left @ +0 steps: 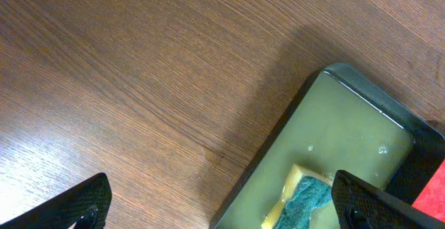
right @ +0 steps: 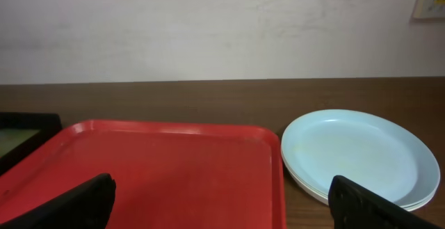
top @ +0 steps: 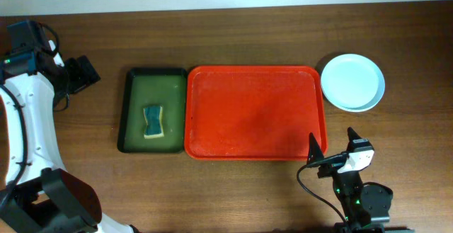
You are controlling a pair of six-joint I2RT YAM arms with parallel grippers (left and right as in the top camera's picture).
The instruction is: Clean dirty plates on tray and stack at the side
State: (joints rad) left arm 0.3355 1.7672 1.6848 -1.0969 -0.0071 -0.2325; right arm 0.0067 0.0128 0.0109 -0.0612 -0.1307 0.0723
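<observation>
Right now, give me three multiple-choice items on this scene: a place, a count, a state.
1. Relative to the red tray, the plate stack sits: A on it; B on the table to its right; C on the table to its left.
2. Things lying on the red tray: A none; B one; C three.
3. The right tool is: A open; B shut on a plate; C shut on nothing.
Answers: B, the stack rests on wood past the tray's right rim; A, its surface is bare; A, its fingers stand far apart.
</observation>
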